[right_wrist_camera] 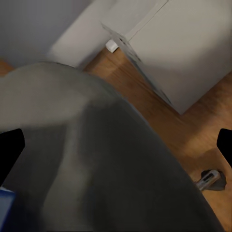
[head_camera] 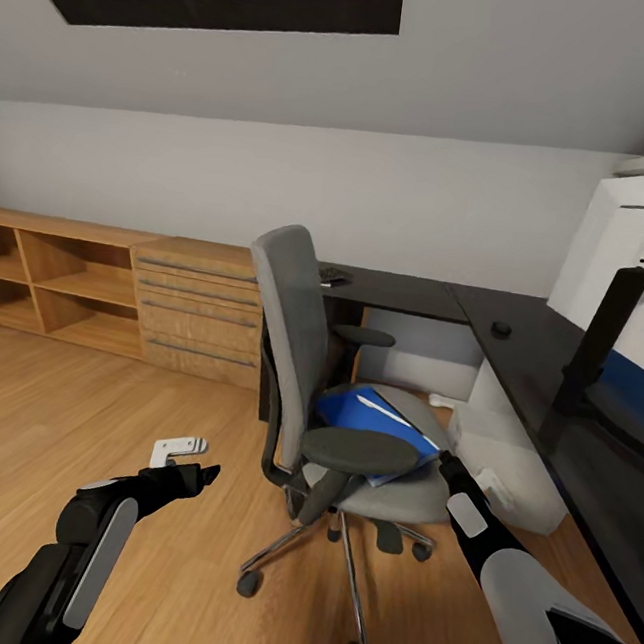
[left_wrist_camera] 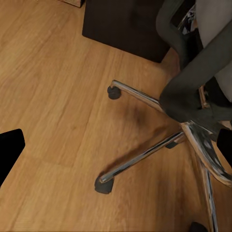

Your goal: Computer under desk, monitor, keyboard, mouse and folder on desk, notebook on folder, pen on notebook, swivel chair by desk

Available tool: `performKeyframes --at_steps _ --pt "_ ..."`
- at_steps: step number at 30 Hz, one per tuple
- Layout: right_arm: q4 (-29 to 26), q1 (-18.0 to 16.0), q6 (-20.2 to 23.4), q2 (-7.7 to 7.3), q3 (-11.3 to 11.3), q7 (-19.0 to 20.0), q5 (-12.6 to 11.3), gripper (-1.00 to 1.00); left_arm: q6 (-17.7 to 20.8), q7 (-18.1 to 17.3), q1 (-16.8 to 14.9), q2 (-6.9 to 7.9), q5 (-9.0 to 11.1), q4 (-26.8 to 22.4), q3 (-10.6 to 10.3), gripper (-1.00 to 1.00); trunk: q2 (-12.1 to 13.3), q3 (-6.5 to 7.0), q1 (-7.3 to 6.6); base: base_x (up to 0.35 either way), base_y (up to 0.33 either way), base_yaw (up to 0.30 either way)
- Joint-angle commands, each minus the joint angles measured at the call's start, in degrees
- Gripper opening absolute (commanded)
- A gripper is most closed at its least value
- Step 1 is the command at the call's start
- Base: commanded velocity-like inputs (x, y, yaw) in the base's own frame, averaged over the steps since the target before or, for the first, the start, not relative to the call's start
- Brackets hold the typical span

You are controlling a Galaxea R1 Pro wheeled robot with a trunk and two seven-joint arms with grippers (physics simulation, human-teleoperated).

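The chair (head_camera: 352,406) is taken as the landmark: it stands on the wood floor (head_camera: 79,413) just in front of the desk (head_camera: 519,356), its seat turned to the right, side-on to the robot. On the seat the folder (head_camera: 375,419) lies flat, with a thin white pen (head_camera: 384,407) seen on top of it; whether a notebook lies there too cannot be told. The monitor (head_camera: 633,290) stands on the desk to the right of the chair, the mouse (head_camera: 501,329) sits on the desktop behind the chair, and a dark flat thing, probably the keyboard (head_camera: 334,276), lies on the desk's far corner behind the backrest. The computer (head_camera: 503,445) is seen under the desk, right of the seat. The right gripper (right_wrist_camera: 116,140) is held just over the seat's right edge, its fingers spread wide; the left gripper (left_wrist_camera: 116,145) hangs low beside the chrome base (left_wrist_camera: 159,145), likewise spread apart. The risks are judged thus: the chair rolls on castors, so a push on the seat could drive it away; the pen could be rolled off if the folder is tilted; the armrest (head_camera: 360,451) could be struck by the right arm during the reach.
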Motion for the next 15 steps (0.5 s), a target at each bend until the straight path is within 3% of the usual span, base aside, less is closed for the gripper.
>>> performKeyframes --at_steps 1,4,11,15 --pt "0.0 -0.04 -0.21 -0.15 0.26 -0.1 -0.61 1.0 0.31 0.17 -0.04 -0.05 0.43 -0.06 0.11 1.0 -0.02 -0.06 0.0 0.185 0.0 0.0" --pt "0.0 0.01 -0.3 -0.39 0.27 -0.05 -0.61 1.0 0.31 0.17 -0.04 -0.05 0.48 -0.05 0.11 1.0 -0.02 -0.06 0.0 0.197 0.0 0.0" --pt "0.08 0.03 -0.09 -1.27 0.13 -0.36 -0.75 1.0 0.31 0.17 -0.04 0.0 0.51 -0.05 0.18 1.0 -0.02 -0.06 0.0 0.007 0.0 0.0" --pt "0.09 0.03 1.53 -1.63 -2.1 -1.09 -4.05 1.0 0.28 0.17 -0.04 0.03 0.5 -0.05 0.19 1.0 -0.02 -0.06 0.0 0.128 0.0 0.0"
